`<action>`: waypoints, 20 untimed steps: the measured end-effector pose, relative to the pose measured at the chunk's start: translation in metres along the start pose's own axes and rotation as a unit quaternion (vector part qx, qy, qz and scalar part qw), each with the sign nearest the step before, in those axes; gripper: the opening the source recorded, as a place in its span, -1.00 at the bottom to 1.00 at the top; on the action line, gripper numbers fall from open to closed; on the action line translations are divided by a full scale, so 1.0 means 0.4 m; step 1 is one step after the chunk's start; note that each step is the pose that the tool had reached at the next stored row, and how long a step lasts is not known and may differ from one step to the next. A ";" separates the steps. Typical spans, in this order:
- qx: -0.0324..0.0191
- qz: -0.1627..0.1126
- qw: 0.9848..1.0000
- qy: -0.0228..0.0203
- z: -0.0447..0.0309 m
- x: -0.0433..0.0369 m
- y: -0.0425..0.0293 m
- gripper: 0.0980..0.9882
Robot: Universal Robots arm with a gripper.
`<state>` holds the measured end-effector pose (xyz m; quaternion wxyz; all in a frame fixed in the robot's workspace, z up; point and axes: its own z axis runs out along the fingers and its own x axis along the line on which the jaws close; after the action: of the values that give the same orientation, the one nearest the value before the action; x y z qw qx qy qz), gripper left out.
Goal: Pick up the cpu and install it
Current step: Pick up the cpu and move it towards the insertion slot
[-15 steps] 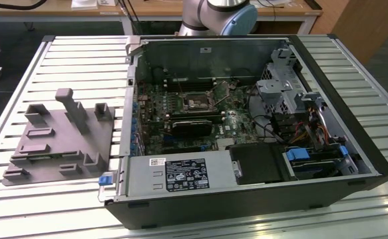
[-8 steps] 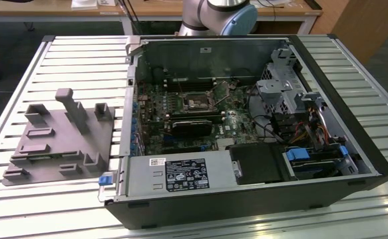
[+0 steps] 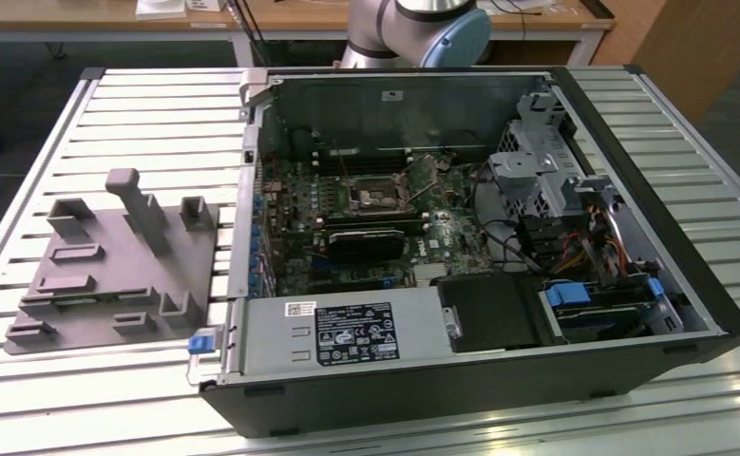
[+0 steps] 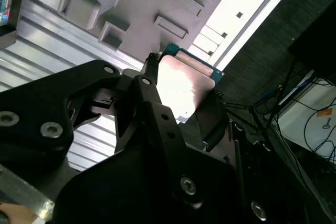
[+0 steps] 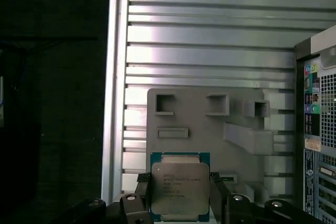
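Note:
The cpu [image 5: 180, 184] is a flat square chip with a shiny silver top and a blue-green rim. It is held off the surface, above the grey fixture plate [image 5: 210, 129]. My gripper [image 5: 180, 203] is shut on the cpu, with a black finger [image 5: 217, 192] against each of two opposite edges. In the second wrist view the cpu [image 4: 184, 85] gleams between the black fingers [image 4: 149, 95] of the gripper [image 4: 181, 98], again over the fixture plate [image 4: 136, 3]. The dark square socket [image 3: 376, 197] with its metal frame lies on the motherboard inside the open computer case [image 3: 471, 228].
The case lies on a slatted metal table [image 3: 154, 104], with the pegged grey fixture [image 3: 104, 275] toward the exterior view's left. A power supply [image 3: 344, 332] and drive bays [image 3: 597, 304] fill the case's near side. The arm's base [image 3: 421, 28] stands behind the case.

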<state>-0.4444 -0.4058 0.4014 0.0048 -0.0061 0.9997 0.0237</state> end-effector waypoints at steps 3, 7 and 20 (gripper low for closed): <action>0.000 0.000 1.000 0.000 0.000 -0.008 0.000 -0.01; 0.000 0.000 1.000 0.000 0.000 -0.026 0.000 -0.01; 0.000 0.000 1.000 0.000 0.000 -0.065 -0.001 -0.01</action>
<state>-0.4182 -0.4057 0.4015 0.0048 -0.0061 0.9997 0.0237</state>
